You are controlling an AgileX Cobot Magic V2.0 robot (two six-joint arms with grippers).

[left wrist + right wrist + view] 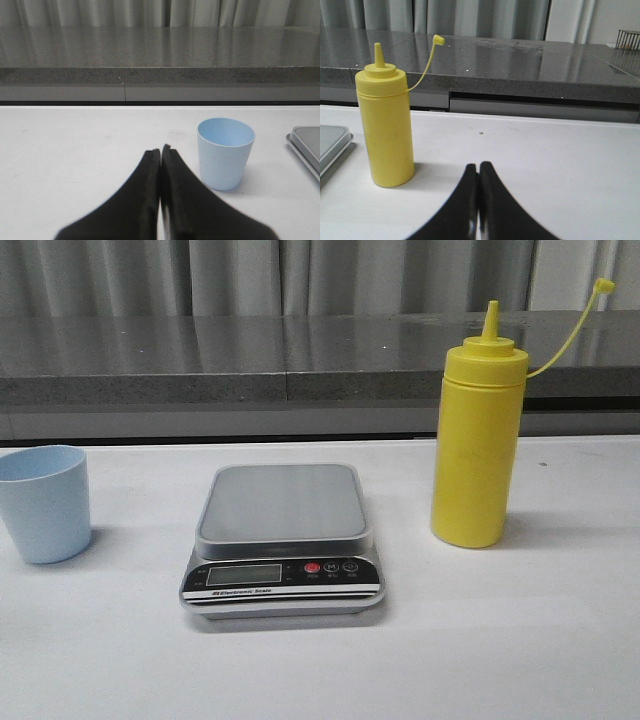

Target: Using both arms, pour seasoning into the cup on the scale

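White table: cup beside closed left claw, apart.

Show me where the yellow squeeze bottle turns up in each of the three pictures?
Front view: the bottle stands upright on the right, beside the scale.
Left wrist view: not in it; only the cup and a corner of the scale show.
Right wrist view: it stands at the left.
Shared landmark: the scale's edge, in all three.

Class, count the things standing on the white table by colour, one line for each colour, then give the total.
Yellow: 1, the bottle
Pale blue: 1, the cup
Silver-grey: 1, the scale
Total: 3
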